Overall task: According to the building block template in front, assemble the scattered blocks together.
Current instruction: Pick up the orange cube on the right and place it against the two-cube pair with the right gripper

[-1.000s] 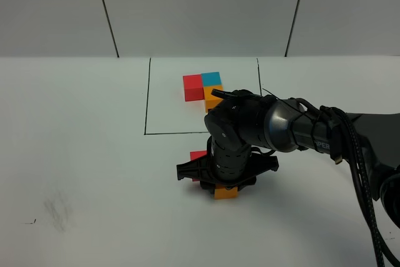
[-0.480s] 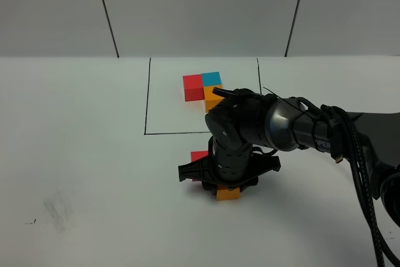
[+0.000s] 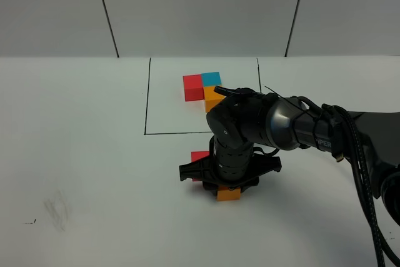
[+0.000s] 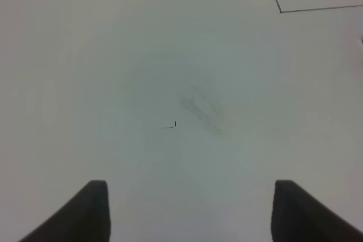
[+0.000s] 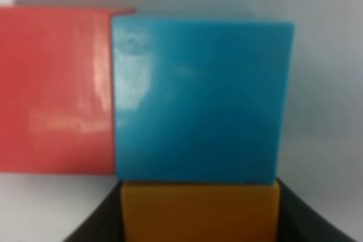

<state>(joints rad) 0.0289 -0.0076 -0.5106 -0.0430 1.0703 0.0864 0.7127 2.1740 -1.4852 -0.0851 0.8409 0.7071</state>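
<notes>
Orange cube (image 5: 199,211) sits clamped between my right gripper (image 3: 228,187) jaws, butted squarely against the near face of the blue cube (image 5: 198,100) beside the red cube (image 5: 57,89), just outside the template (image 3: 203,87), while my left gripper (image 4: 190,211) idles open.

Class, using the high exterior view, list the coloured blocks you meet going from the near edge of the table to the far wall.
Loose orange block → loose red block → template's orange block → template's red block and blue block, side by side.

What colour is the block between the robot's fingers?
Orange; the right wrist view shows it best.
</notes>
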